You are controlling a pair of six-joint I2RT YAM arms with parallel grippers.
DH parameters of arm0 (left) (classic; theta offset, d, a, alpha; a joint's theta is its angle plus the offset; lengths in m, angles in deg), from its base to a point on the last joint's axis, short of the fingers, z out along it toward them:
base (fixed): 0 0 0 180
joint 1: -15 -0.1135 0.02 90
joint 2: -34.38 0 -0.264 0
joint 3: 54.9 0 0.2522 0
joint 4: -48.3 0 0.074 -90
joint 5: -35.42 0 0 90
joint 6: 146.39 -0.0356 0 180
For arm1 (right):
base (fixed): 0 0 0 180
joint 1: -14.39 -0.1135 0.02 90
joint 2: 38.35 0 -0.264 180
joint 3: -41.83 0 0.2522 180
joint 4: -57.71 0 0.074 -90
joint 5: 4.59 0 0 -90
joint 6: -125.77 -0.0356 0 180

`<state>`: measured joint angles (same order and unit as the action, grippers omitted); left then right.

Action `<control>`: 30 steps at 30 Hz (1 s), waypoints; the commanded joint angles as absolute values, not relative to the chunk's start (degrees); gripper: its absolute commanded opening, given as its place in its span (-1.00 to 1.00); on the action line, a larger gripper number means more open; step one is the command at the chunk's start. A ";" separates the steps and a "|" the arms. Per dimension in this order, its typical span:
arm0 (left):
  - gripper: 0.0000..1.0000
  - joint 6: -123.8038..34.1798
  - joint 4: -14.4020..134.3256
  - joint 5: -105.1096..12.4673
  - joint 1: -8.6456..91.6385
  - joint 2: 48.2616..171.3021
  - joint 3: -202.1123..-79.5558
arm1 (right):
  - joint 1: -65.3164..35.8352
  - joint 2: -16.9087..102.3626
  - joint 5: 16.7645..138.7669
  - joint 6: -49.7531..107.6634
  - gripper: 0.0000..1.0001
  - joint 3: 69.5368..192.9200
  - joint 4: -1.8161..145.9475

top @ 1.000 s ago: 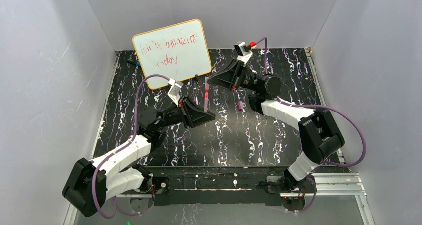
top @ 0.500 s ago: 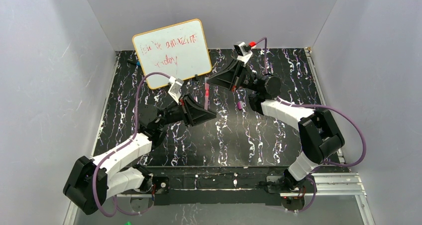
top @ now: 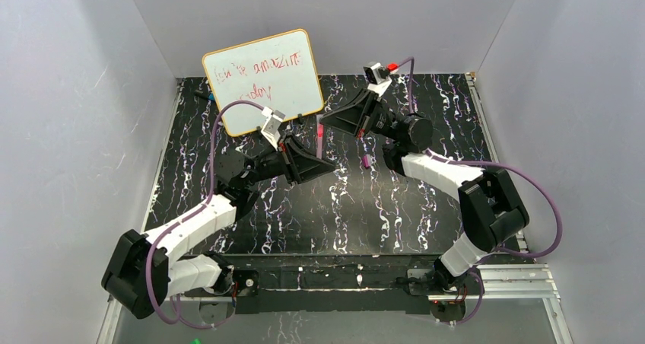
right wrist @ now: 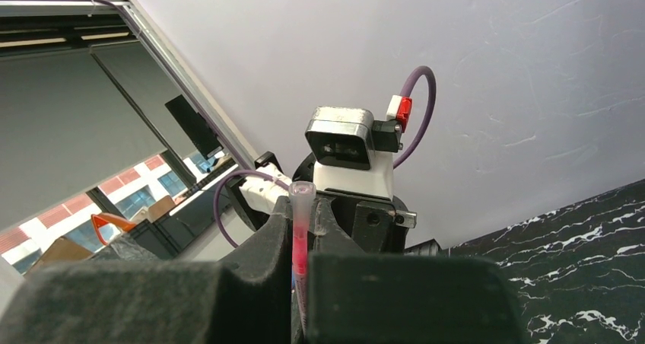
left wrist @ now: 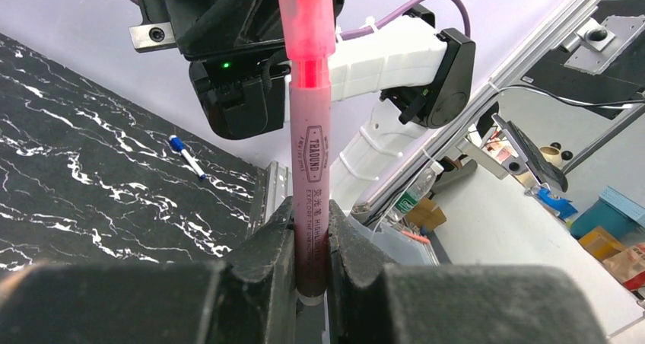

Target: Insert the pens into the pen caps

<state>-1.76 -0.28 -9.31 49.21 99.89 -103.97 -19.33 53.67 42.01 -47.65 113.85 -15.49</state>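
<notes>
Top view: left fingers (top: 312,165) and right fingers (top: 335,120) meet tip to tip above the tabletop (top: 342,215), with the pink pen (top: 320,138) upright between them. A loose magenta piece (top: 366,161) lies just right of them on the tabletop — pen or cap, can't tell.
Left wrist: left fingers (left wrist: 266,245) are pinched narrow on the pen (left wrist: 312,169) lower barrel. Its top end is in the pen cap (left wrist: 304,13), red neck exposed.
Right wrist: right fingers (right wrist: 266,253) are clamped tight on the pen cap (right wrist: 301,222).
</notes>
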 commanded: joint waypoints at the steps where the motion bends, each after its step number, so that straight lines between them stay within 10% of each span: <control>1: -1.00 -3.50 -2.50 -11.42 48.66 99.05 -108.40 | -20.01 51.32 39.40 -46.55 -0.97 112.84 -31.35; 30: -1.00 6.45 -6.14 -0.20 39.34 106.86 -117.75 | -25.78 44.06 35.66 -22.72 -0.97 108.17 -6.94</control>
